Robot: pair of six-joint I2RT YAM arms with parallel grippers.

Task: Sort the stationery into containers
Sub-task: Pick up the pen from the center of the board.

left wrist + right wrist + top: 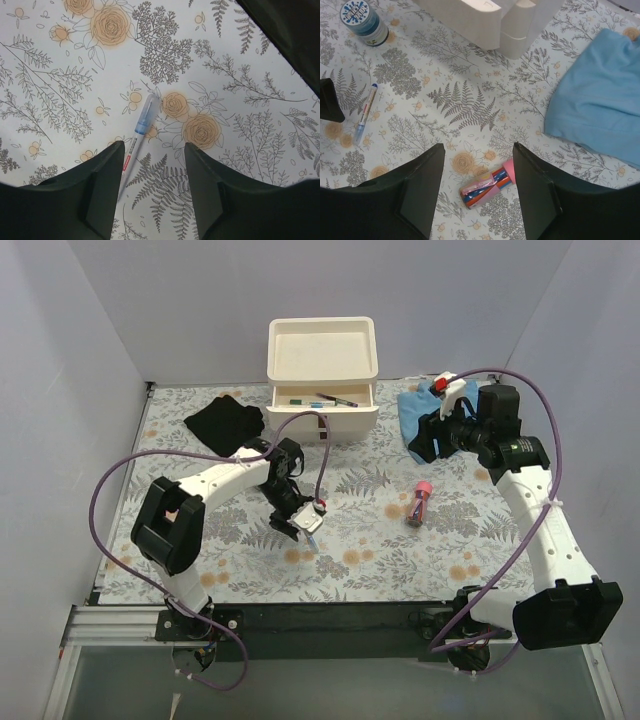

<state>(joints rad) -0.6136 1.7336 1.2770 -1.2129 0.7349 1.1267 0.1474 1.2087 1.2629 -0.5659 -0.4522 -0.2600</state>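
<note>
A white pen with a blue cap (pixel 141 125) lies on the floral mat, just ahead of my open left gripper (pixel 152 145), close to its left finger; it also shows in the right wrist view (pixel 365 112). In the top view the left gripper (pixel 302 526) hangs low over mid-table. The pink-capped clear tube (pixel 487 187) lies below my open right gripper (pixel 479 147), which is held high (pixel 428 443); the tube lies on the mat (pixel 418 502). The cream organiser (pixel 322 350) has its top drawer open with several pens (pixel 330 400) inside. A blue round tub (pixel 364 22) stands near it.
A black cloth (pixel 225 422) lies left of the organiser. A blue cloth (pixel 420 415) lies to its right, under the right arm, and fills the right side of the right wrist view (pixel 600 95). Purple cables loop over both arms. Grey walls enclose the table.
</note>
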